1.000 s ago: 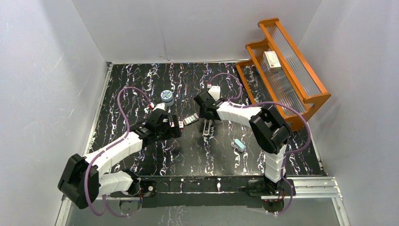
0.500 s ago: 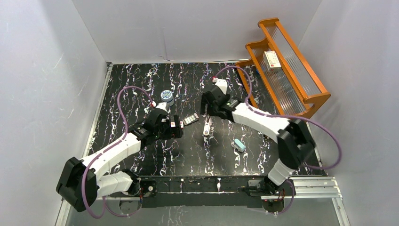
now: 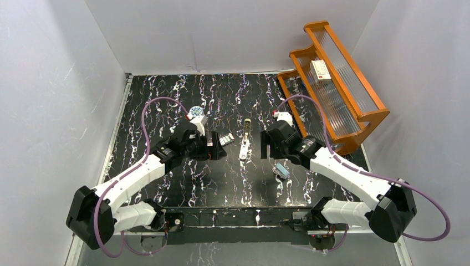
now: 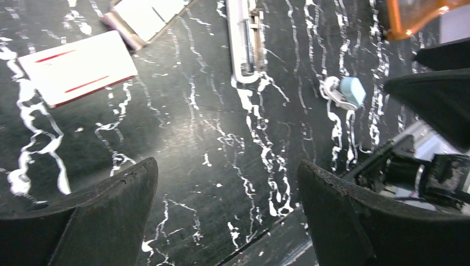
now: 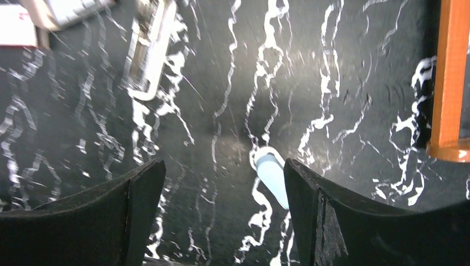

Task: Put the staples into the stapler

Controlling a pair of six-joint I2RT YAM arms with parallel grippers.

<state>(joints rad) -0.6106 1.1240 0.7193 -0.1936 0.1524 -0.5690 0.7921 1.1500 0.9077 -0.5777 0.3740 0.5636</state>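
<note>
The cream stapler lies at mid-table, swung open, its rail showing; it also shows in the left wrist view and the right wrist view. The grey staples tray lies just left of it, also in the left wrist view. The red-and-white sleeve lies flat on the table beside the tray. My left gripper is open and empty, low over the table left of the stapler. My right gripper is open and empty, right of the stapler.
A light blue stapler lies near my right gripper, between its fingers in the right wrist view. A blue-and-white tin stands behind my left arm. A wooden rack at the back right holds a white box.
My right gripper has pulled away from the stapler, moving right and nearer. The stapler now lies stretched open. My left gripper has shifted a little to the right.
</note>
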